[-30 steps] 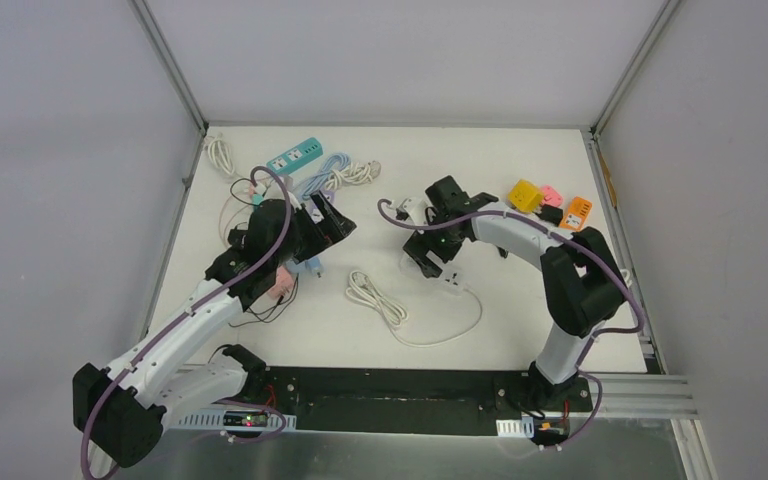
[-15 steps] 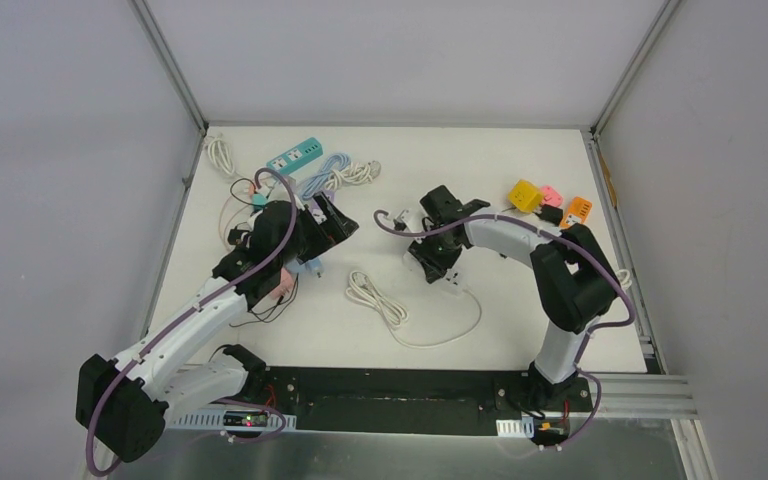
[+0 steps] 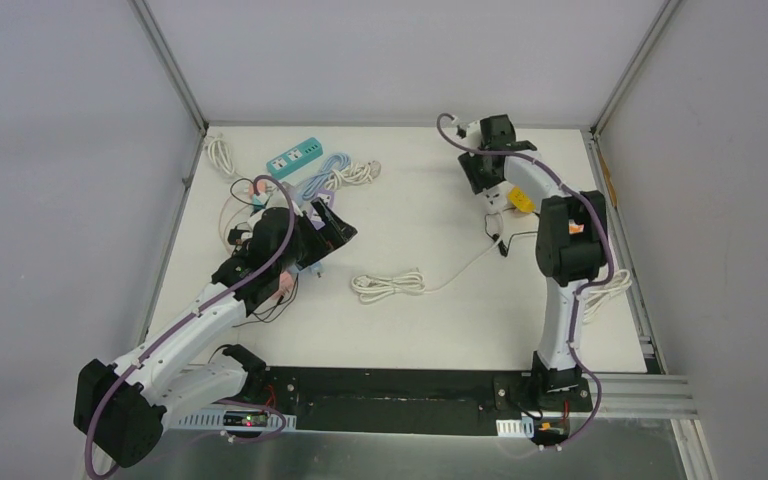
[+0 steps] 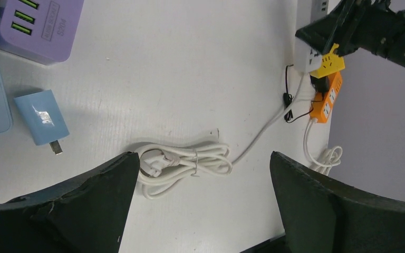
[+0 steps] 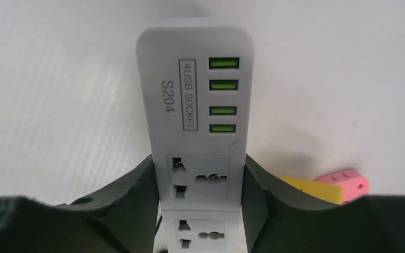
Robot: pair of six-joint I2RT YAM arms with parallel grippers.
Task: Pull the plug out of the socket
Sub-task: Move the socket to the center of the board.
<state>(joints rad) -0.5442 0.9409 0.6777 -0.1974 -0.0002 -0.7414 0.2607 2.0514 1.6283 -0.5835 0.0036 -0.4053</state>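
Note:
My right gripper (image 3: 484, 172) is shut on a white power strip (image 5: 198, 105) with green USB ports, held near the back right of the table. The two sockets (image 5: 199, 178) seen between its fingers are empty. The strip also shows in the left wrist view (image 4: 307, 52). Its white cord runs to a tied coil (image 3: 388, 285) at mid-table, also in the left wrist view (image 4: 182, 161). A light blue plug-in charger (image 4: 42, 118) lies loose on the table. My left gripper (image 4: 201, 158) is open and empty above the coil, left of centre in the top view (image 3: 338, 228).
A purple power strip (image 4: 37, 23) lies beside the blue charger. A yellow adapter (image 3: 522, 203), a pink one (image 5: 348, 184) and an orange strip (image 4: 327, 97) sit near the right gripper. A teal strip (image 3: 293, 157) and cable bundles (image 3: 345, 175) lie at the back left.
My right arm has swung from mid-table to the back right with the white strip, dragging its cord; the coil has shifted and turned. The left arm has hardly moved.

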